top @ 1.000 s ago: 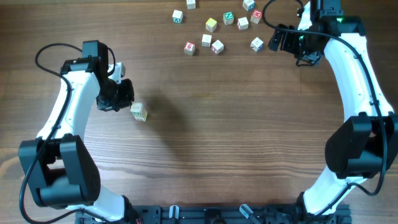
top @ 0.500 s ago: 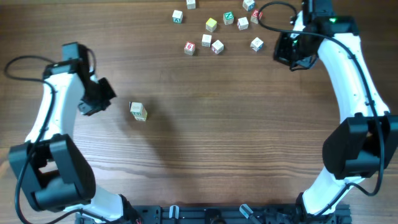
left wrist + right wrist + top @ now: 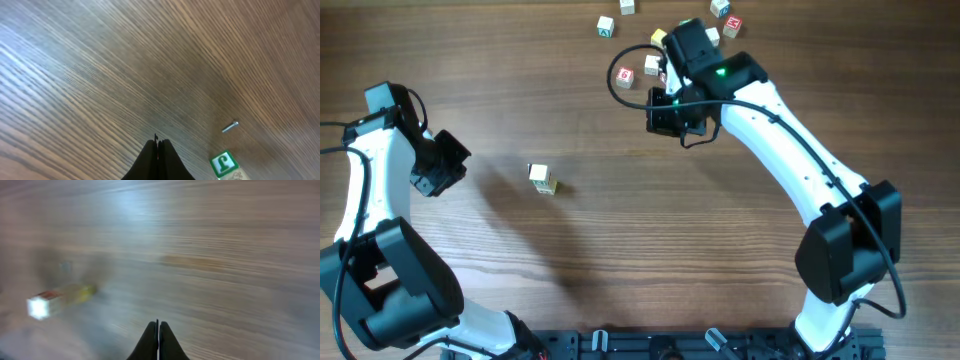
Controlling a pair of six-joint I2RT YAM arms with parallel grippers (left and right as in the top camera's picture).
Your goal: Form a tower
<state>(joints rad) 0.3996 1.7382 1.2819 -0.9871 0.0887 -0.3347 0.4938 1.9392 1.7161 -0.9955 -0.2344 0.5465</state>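
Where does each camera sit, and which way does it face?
Overhead: above the table, facing straight down; left arm and right arm show.
Left wrist: on the left arm, facing down at the table; shut left gripper shows.
Right wrist: likewise, blurred; shut right gripper shows.
Shared: overhead and left wrist likely both catch the tower.

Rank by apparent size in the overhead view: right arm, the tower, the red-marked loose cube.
1. right arm, by far the largest.
2-3. tower and red-marked cube look about alike. The tower's top sits nearer the camera, so I won't rank them.
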